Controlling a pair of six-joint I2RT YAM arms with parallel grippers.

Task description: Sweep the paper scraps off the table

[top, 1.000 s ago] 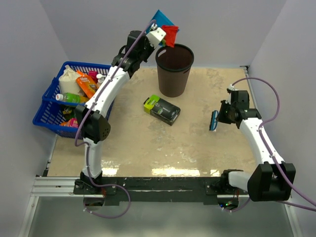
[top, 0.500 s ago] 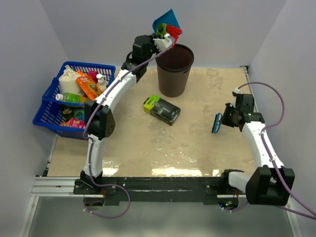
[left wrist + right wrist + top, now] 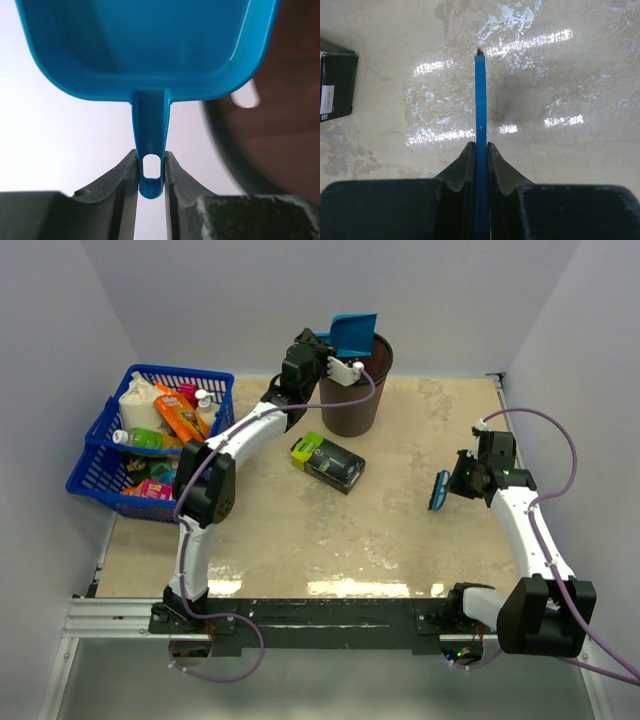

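My left gripper (image 3: 341,359) (image 3: 150,162) is shut on the handle of a blue dustpan (image 3: 356,333) (image 3: 145,45), held tipped over the rim of a brown bin (image 3: 352,390) (image 3: 280,130). The pan's inside shows bare blue. No paper scraps show on the table (image 3: 400,530), in the pan or in the bin's dark mouth. My right gripper (image 3: 452,483) (image 3: 480,149) is shut on a blue hand brush (image 3: 437,490) (image 3: 480,105), which hangs just above the table's right side and shows edge-on in the right wrist view.
A black-and-lime box (image 3: 327,462) (image 3: 335,85) lies at mid-table in front of the bin. A blue basket (image 3: 100,455) of bottles and packets sits on the left edge. Grey walls close in the back and both sides.
The left arm has swung the dustpan down and right over the bin and tipped it; the red and green scraps on it no longer show. The right arm shifted slightly right.
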